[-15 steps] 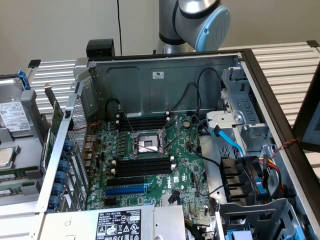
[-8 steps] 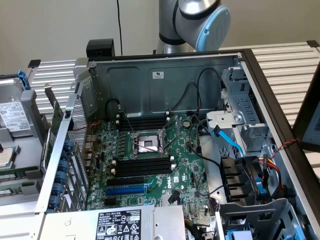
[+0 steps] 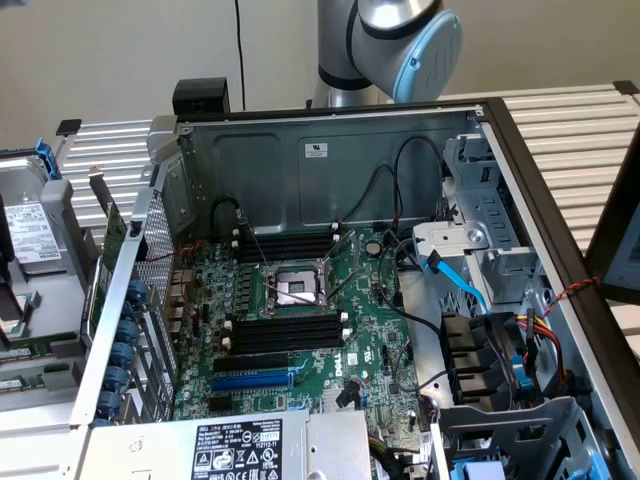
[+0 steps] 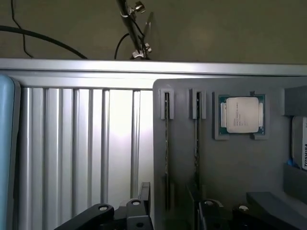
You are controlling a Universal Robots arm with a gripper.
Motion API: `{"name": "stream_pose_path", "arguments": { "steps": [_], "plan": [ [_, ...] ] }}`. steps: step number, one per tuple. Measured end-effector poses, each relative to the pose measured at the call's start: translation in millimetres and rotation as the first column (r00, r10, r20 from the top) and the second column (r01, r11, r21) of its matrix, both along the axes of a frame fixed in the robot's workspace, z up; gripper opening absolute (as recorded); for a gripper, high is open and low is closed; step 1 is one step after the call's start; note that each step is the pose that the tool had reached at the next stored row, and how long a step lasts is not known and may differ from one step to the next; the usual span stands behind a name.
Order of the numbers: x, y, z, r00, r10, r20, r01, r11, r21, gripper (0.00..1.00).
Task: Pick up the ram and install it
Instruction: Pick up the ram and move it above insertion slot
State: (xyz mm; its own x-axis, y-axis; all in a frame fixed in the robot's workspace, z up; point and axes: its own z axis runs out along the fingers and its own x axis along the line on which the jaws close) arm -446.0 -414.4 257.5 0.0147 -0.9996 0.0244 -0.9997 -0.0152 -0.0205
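Observation:
In the wrist view, a ram stick (image 4: 167,143) stands on edge in a slot of a grey holder tray (image 4: 230,167), seen as a thin dark-green line. A second stick (image 4: 196,143) stands in the slot beside it. My gripper (image 4: 169,211) is open, with one dark finger on either side of the first stick's near end and not touching it. In the exterior view, the open computer case shows its green motherboard (image 3: 370,320) with empty black memory slots (image 3: 285,330) beside the processor socket (image 3: 290,290).
A processor chip (image 4: 241,115) lies in a recess of the tray, next to the sticks. Ribbed metal table surface (image 4: 86,143) runs beside the tray. In the case there are a blue expansion slot (image 3: 250,380), loose cables (image 3: 460,280) and a drive cage (image 3: 500,250). The arm's base (image 3: 390,40) rises behind the case.

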Motion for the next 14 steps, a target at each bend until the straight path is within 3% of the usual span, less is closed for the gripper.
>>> {"name": "stream_pose_path", "arguments": {
  "steps": [11,14],
  "plan": [
    [0.9,0.0,-20.0,0.9999,-0.014,-0.0001,0.014,0.9999,0.0001,0.42],
    [0.5,0.0,-24.1,0.9998,-0.020,-0.0004,0.020,0.9998,0.0036,0.42]
  ]
}}
